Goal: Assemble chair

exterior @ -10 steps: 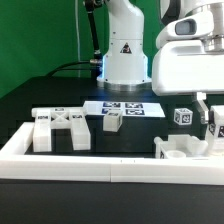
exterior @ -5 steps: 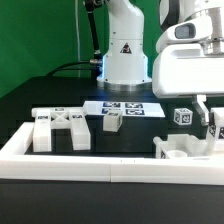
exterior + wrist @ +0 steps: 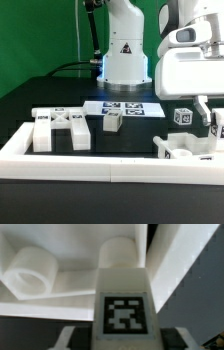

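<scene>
We find the chair (image 3: pixel 72 122) not yet together: its white tagged parts lie loose on the black surface (image 3: pixel 35 100).

Exterior view:
- The crossed block (image 3: pixel 58 130) sits at 9 o'clock, tags on its top face.
- The small block (image 3: pixel 112 122) stands upright near centre, at the front edge of the marker board (image 3: pixel 127 106). We cannot tell whether it touches the board.
- The cube (image 3: pixel 182 117) sits at about 3 o'clock, apart from the other parts, with one tag facing us.
- The rounded piece (image 3: pixel 180 148) lies at 4 o'clock, just behind the rail (image 3: pixel 100 165), which runs across the front from 8 to 4 o'clock.
- The arm (image 3: pixel 190 65) hangs over the 3 o'clock side. Its base (image 3: pixel 125 55) is at 12 o'clock, in front of the green backdrop (image 3: pixel 40 30).
- The jaws point down, tips low over the rounded piece and near the cube.

Wrist view:
- The jaws are narrow and closed on a bar (image 3: pixel 123 294), with a finger (image 3: pixel 78 339) on each flank.
- The bar's tag (image 3: pixel 125 314) faces the camera.
- The bar's far end reaches the rounded piece (image 3: pixel 40 274), next to one of its two rounded posts. We cannot tell whether they touch.

In the exterior view the bar is mostly hidden by the jaws and the frame edge.
</scene>
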`<state>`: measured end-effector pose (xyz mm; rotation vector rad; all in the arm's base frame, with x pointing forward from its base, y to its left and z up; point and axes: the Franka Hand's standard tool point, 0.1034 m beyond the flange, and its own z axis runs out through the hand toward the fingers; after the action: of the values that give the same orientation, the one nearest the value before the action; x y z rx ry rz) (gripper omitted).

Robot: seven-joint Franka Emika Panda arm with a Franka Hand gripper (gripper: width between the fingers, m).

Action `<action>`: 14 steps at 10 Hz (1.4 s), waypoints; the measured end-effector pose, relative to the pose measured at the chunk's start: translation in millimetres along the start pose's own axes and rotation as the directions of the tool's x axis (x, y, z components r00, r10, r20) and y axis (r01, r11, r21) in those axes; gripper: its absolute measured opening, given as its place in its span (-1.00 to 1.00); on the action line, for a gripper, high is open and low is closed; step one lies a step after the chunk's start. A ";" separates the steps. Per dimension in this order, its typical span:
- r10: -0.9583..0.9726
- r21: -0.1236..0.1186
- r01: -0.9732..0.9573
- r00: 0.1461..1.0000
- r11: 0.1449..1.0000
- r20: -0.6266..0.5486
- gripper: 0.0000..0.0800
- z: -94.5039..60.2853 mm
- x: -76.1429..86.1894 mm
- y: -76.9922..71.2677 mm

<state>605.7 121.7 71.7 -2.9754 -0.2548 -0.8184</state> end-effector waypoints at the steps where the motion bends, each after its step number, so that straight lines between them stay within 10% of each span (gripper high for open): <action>1: -0.003 0.000 0.003 1.000 1.000 0.000 -0.25 0.0 0.0 0.0; 3: -0.005 0.000 0.005 1.000 1.000 0.000 0.53 0.0 -0.1 0.0; 14: -0.038 0.004 0.038 0.997 0.999 0.073 0.62 -14.0 12.0 8.8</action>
<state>610.3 113.5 89.8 -3.0109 -0.3164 -0.7136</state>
